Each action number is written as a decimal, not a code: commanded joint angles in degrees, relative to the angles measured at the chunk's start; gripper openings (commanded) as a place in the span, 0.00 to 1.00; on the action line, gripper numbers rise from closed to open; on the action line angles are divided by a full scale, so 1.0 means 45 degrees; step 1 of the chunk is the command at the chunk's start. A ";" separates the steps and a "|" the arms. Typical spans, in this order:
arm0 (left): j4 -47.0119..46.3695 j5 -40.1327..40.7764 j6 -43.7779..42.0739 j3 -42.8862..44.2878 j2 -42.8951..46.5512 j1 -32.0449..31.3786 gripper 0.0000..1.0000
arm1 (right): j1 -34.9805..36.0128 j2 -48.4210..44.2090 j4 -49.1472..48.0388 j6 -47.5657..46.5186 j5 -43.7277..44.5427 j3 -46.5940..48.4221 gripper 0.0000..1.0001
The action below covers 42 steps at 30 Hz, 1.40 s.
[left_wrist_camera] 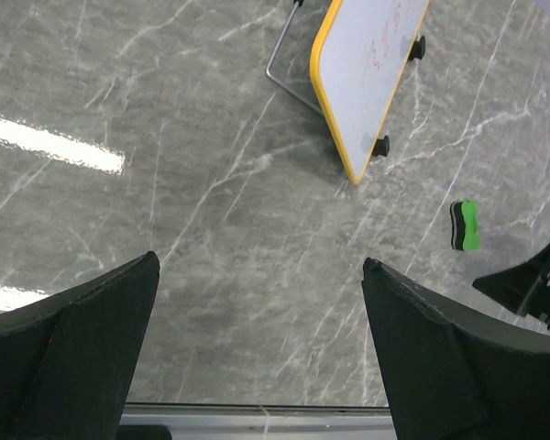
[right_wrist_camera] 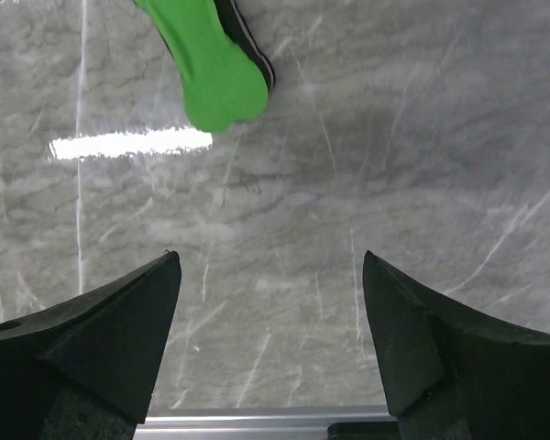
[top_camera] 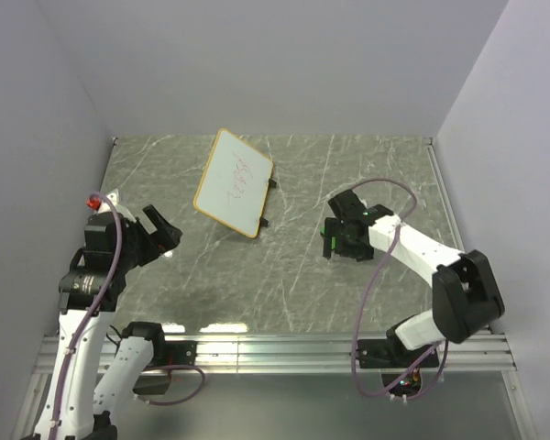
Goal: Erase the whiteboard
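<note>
My left pincer [top_camera: 163, 231] and right pincer [top_camera: 335, 240] are both gaping wide, gripping nothing.
The whiteboard [top_camera: 234, 182] is leaning on its wire stand [left_wrist_camera: 269, 71] toward the far left-middle of the tabletop [top_camera: 284, 284], showing faint red scribbles. My right pincer is hovering low with the green eraser [right_wrist_camera: 211, 69] lying just ahead of its fingers; my left pincer is hovering near the left edge, apart from the whiteboard.
</note>
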<state>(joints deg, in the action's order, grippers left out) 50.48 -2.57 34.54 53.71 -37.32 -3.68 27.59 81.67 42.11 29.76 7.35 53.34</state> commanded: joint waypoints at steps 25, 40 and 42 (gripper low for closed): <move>-0.0788 0.0257 -0.0548 -0.0100 -0.0906 -0.0119 0.98 | -0.0019 0.6051 -0.0216 -0.1340 0.2194 0.5022 0.59; -0.0788 0.0200 -0.0372 0.0075 -0.1178 -0.0119 0.98 | -0.0019 0.5797 -0.0666 -0.1144 0.1861 0.3830 0.21; -0.0826 0.0238 -0.0488 0.0192 -0.1315 -0.0119 0.98 | 0.0001 0.5719 -0.0666 -0.1086 0.1881 0.3713 0.06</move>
<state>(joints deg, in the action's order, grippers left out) 48.69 -2.04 33.43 52.66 -42.50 -4.01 27.59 108.51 38.70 24.16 15.62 71.88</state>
